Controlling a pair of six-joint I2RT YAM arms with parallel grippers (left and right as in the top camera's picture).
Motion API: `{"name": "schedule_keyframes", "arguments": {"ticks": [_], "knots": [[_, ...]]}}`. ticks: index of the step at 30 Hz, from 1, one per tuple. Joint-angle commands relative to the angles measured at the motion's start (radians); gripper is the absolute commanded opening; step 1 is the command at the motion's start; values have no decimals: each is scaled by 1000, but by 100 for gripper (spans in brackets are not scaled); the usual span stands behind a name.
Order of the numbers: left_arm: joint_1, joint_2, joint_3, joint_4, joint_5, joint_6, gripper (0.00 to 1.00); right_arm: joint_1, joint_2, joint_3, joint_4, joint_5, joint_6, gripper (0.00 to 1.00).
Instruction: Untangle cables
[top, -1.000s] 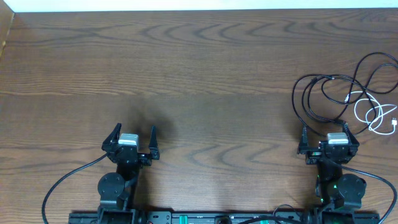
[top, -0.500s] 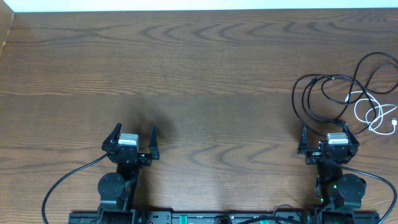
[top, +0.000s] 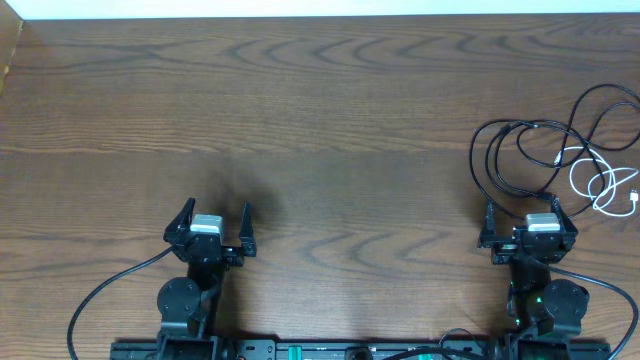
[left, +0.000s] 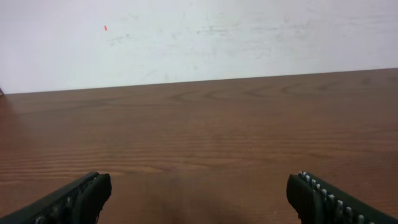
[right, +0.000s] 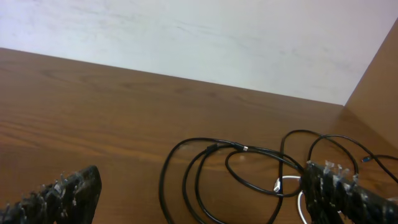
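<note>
- We had the left pincer (top: 216, 211) and the right pincer (top: 522, 212) both gaping wide, holding nothing.
- The cables (top: 555, 160) looked light, limp and slippery, and we judged them best pinched at an outer bend.

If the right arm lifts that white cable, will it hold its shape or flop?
Likely floppy: the white cable lies in thin, loose loops. Probably light, being so thin. It seems to cross the black cables, so lifting may drag them along.

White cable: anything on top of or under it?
The white cable lies directly on the table. Black cables cross its upper-left end, but the strands are too thin to tell which lies on top at the crossings.
</note>
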Motion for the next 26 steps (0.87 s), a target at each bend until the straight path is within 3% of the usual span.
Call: {"name": "schedule_keyframes", "arguments": {"ticks": [1,26], "knots": [[4,-6,-9,-45,34,9,95,7,-6,-2,-4,-3,0,99],[4,-6,-9,-45,34,9,95,7,-6,-2,-4,-3,0,99]]}}
